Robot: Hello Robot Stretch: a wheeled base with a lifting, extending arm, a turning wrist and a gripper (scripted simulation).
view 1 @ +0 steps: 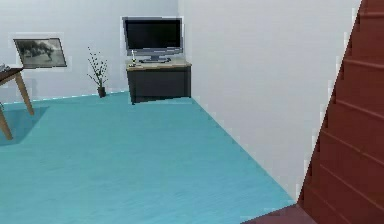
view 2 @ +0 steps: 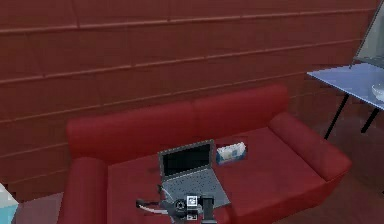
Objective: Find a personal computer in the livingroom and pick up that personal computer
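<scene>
An open grey laptop (view 2: pixel 190 170) lies on the seat of a red sofa (view 2: pixel 290 140) in the arm side view, its dark screen facing the camera. The gripper (view 2: pixel 160 204) shows at the bottom edge just in front of the laptop's keyboard, with its white marker squares (view 2: pixel 188 207) on its body. With the laptop and sofa seat right behind the fingers, I cannot tell whether the gripper holds anything.
A small pale box (view 2: pixel 232 152) rests on the sofa beside the laptop. A blue-topped table (view 2: pixel 350 80) stands at the right, against a red brick wall. The forward view has a teal floor, a TV (view 1: pixel 152 38) on a dark stand (view 1: pixel 160 80), a plant (view 1: pixel 98 72) and a wooden table (view 1: pixel 12 85).
</scene>
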